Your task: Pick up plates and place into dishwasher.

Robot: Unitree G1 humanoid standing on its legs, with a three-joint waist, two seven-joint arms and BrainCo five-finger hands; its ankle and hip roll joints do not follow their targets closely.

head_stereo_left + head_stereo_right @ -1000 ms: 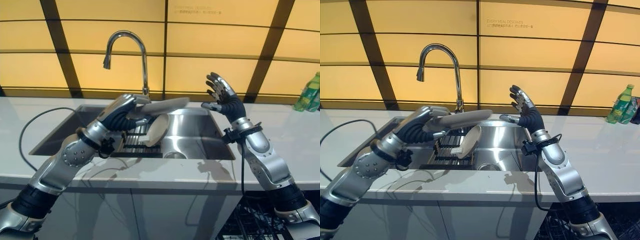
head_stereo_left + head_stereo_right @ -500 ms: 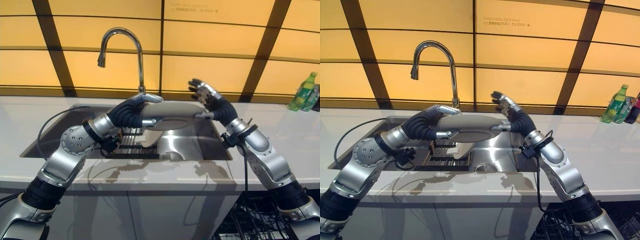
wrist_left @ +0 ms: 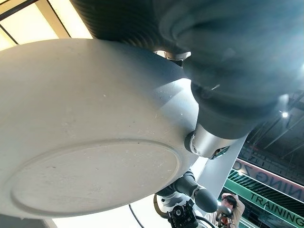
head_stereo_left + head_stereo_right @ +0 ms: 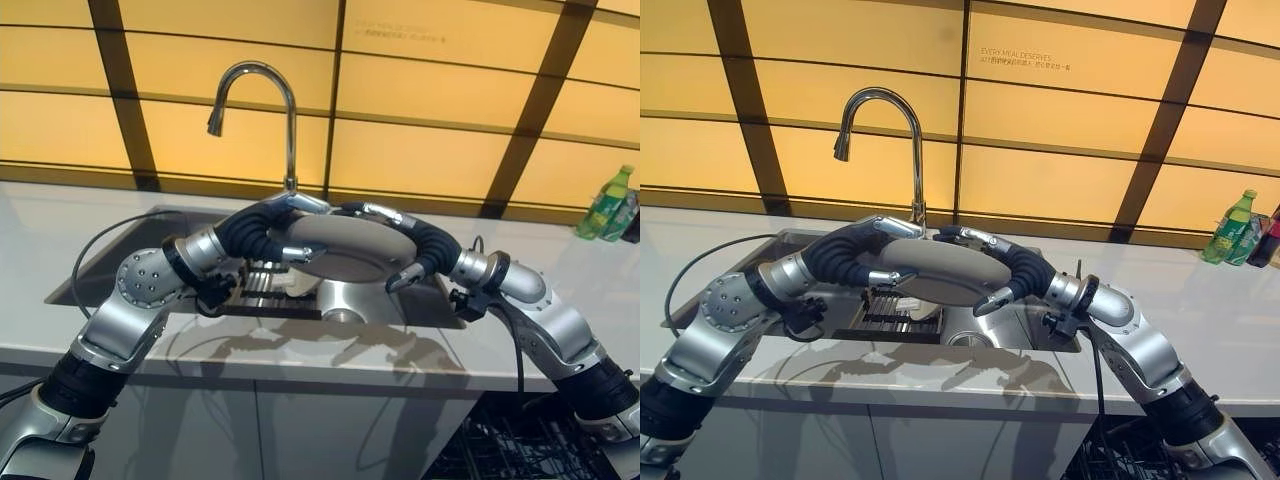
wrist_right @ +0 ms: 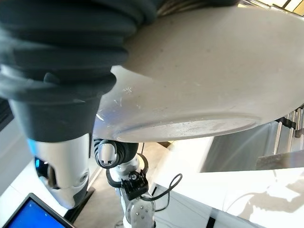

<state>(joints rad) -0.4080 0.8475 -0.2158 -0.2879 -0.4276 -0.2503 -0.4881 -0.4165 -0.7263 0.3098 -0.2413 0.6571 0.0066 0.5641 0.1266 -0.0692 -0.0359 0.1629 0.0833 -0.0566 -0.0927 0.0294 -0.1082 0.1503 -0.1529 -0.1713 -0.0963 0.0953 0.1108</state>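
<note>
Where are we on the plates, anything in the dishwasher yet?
Done: one plate is lifted off the rack and held level over the sink. In hand: left hand grips one edge, right hand is still open around the opposite edge, apparently mid-handover. Left: carry it to the dishwasher basket at lower right, where I see no plates. Another plate is in the rack.

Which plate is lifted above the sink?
The large grey plate, held by left robot hand, with right robot hand still open around it; the other plate stands in the sink rack.
</note>
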